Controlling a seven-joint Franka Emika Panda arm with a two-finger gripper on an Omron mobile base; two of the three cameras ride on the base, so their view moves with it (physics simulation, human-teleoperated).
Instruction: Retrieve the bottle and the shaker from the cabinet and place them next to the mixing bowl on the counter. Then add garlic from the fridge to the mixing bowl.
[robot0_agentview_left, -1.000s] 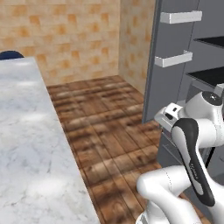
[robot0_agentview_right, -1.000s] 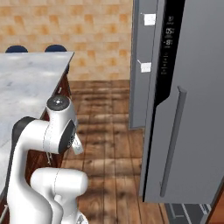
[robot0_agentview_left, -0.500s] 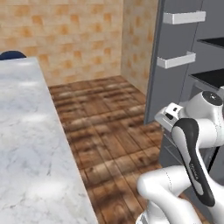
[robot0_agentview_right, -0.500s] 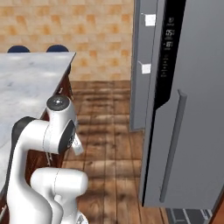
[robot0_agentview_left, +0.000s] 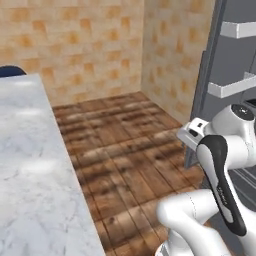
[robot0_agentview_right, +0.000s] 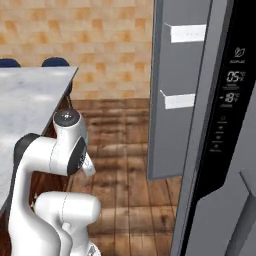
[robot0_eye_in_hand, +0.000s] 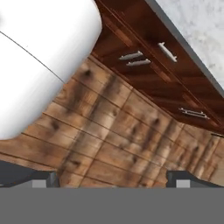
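Note:
The fridge (robot0_agentview_right: 175, 100) stands at the right, its grey door swung open with white door shelves (robot0_agentview_right: 187, 33) on the inside. The same door (robot0_agentview_left: 212, 75) shows at the right edge of the left base view. Beside it, the other fridge door (robot0_agentview_right: 225, 115) carries a dark display panel. At the left runs the white marble counter (robot0_agentview_left: 30, 165), also seen as counter (robot0_agentview_right: 25, 95) and counter (robot0_eye_in_hand: 197, 26). My gripper (robot0_eye_in_hand: 111, 181) points down at the wooden floor, open, nothing between its fingertips (robot0_eye_in_hand: 30, 179). The bottle, shaker, mixing bowl and garlic are out of view.
Reddish-brown base cabinets with silver handles (robot0_eye_in_hand: 131, 57) sit under the counter. Wooden floor (robot0_agentview_left: 125, 140) stretches between counter and fridge. Blue chair backs (robot0_agentview_right: 55, 62) stand beyond the counter's far end. A tan tiled wall (robot0_agentview_left: 90, 45) closes the back.
The whole picture has shifted: the fridge and its display panel now look larger and nearer, so the base has moved. The arm keeps its folded pose and the gripper stays open.

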